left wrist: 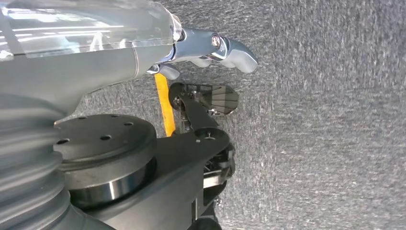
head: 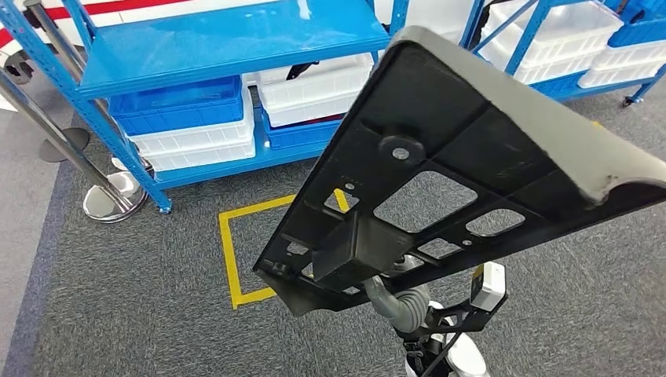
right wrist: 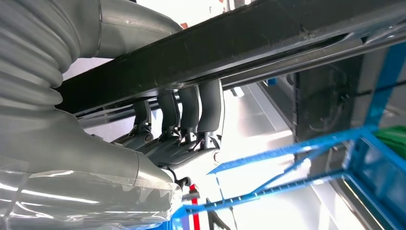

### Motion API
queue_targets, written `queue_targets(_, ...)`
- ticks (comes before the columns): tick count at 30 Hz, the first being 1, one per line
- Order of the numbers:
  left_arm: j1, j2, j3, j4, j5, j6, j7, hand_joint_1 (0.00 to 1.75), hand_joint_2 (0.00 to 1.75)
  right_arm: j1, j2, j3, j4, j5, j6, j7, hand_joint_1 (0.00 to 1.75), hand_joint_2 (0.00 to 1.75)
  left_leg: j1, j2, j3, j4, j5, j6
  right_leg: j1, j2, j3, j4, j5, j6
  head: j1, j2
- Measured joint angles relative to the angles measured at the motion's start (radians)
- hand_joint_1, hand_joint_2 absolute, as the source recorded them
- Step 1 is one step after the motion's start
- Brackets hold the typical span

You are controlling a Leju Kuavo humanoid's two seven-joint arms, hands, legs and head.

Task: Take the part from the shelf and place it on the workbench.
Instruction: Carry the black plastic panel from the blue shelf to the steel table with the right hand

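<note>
The right hand has the part up in the air, fingers hooked over one edge of that big black ribbed panel, and in the head view the panel fills the middle of the picture, tilted, its cut-out underside facing the camera. It hangs clear of the blue shelf behind it. On the shelf's lower level sit blue bins stacked over white bins, and more white bins sit on the next rack to the right. Down on the grey carpet there's a yellow taped square partly hidden under the panel, and a chrome barrier post stands at the shelf's left corner. The left hand hangs low over the carpet, fingers open, holding nothing.
</note>
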Motion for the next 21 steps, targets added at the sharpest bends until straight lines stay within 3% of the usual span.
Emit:
queue_targets(2,-0.002,0.0,0.0,0.0,0.0,0.0,0.0,0.0,1.75,0.001,0.0,-0.001,0.0,0.001,0.0,0.0,1.75,1.75,0.002,0.013,-0.001,0.001,-0.002,-0.011,0.001,0.02,-0.007,-0.001,0.005,-0.016,-0.001,0.0)
queue_targets(4,-0.004,0.0,0.0,0.0,0.0,-0.001,-0.001,0.0,1.75,0.001,0.001,-0.001,-0.002,0.001,0.0,0.0,1.75,1.75,0.006,-0.009,-0.015,0.037,-0.033,-0.02,-0.001,0.037,-0.01,-0.004,0.011,-0.03,-0.001,0.0)
queue_targets(7,0.0,0.0,0.0,0.0,0.0,-0.001,-0.001,0.0,1.75,0.0,0.002,-0.001,-0.003,0.001,0.0,0.0,1.75,1.75,0.008,-0.063,-0.098,0.223,-0.129,-0.024,0.001,0.064,-0.018,-0.004,0.018,-0.043,-0.001,0.0)
queue_targets(8,0.002,0.0,-0.001,0.0,0.0,-0.001,-0.001,0.0,1.75,0.001,0.002,-0.001,-0.003,0.002,0.0,0.0,1.75,1.75,0.008,-0.068,-0.125,0.277,-0.144,-0.022,0.004,0.075,-0.02,-0.004,0.02,-0.045,-0.001,0.0)
queue_targets(9,0.003,0.0,-0.001,0.0,0.0,-0.001,-0.001,0.0,1.75,0.001,0.002,-0.001,-0.002,0.002,0.0,0.0,1.75,1.75,0.007,-0.07,-0.136,0.298,-0.141,-0.019,0.007,0.087,-0.022,-0.003,0.021,-0.047,-0.001,0.0)
queue_targets(10,0.003,0.0,-0.001,0.0,0.0,-0.001,-0.001,0.0,1.75,0.002,0.002,-0.001,-0.002,0.002,0.0,0.0,1.75,1.75,0.006,-0.072,-0.128,0.278,-0.117,-0.014,0.009,0.099,-0.022,-0.002,0.022,-0.047,-0.001,0.0)
queue_targets(11,0.003,0.0,-0.001,0.0,0.0,-0.001,-0.001,0.0,1.75,0.002,0.002,-0.001,-0.002,0.002,0.0,0.0,1.75,1.75,0.003,-0.08,-0.101,0.219,-0.079,-0.006,0.012,0.111,-0.021,-0.002,0.023,-0.047,-0.001,0.0)
queue_targets(13,0.002,0.002,-0.001,0.001,0.0,-0.001,-0.002,0.0,1.75,0.001,0.004,-0.001,-0.003,0.002,0.001,-0.001,1.75,1.75,-0.001,-0.119,-0.04,0.083,-0.018,0.014,0.014,0.132,-0.021,-0.001,0.026,-0.044,0.0,0.0)
queue_targets(15,0.002,0.006,-0.001,0.002,0.001,-0.001,-0.002,0.0,1.75,0.0,0.006,-0.002,-0.003,0.003,0.001,-0.001,1.75,1.75,-0.005,-0.152,-0.013,0.017,-0.003,0.026,0.008,0.151,-0.029,-0.001,0.032,-0.034,-0.001,0.0)
queue_targets(17,0.0,0.005,-0.001,0.002,0.002,-0.001,-0.002,0.0,1.75,0.0,0.007,-0.002,-0.005,0.003,0.0,-0.001,1.75,1.75,-0.005,-0.144,-0.008,0.001,0.002,0.028,0.002,0.168,-0.036,-0.003,0.04,-0.02,-0.003,0.0)
queue_targets(19,-0.001,0.002,-0.002,0.002,0.001,0.0,-0.003,0.0,1.75,-0.001,0.007,-0.003,-0.009,0.004,-0.001,-0.001,1.75,1.75,0.0,-0.121,-0.001,-0.018,0.015,0.031,0.005,0.142,-0.048,0.015,0.026,-0.009,0.0,0.0)
queue_targets(21,0.0,0.002,-0.002,0.003,0.001,0.0,-0.004,0.0,1.75,-0.002,0.007,-0.004,-0.012,0.005,-0.002,-0.001,1.75,1.75,0.002,-0.094,0.002,-0.03,0.022,0.035,0.004,0.092,-0.09,0.104,-0.03,-0.001,0.004,0.0)
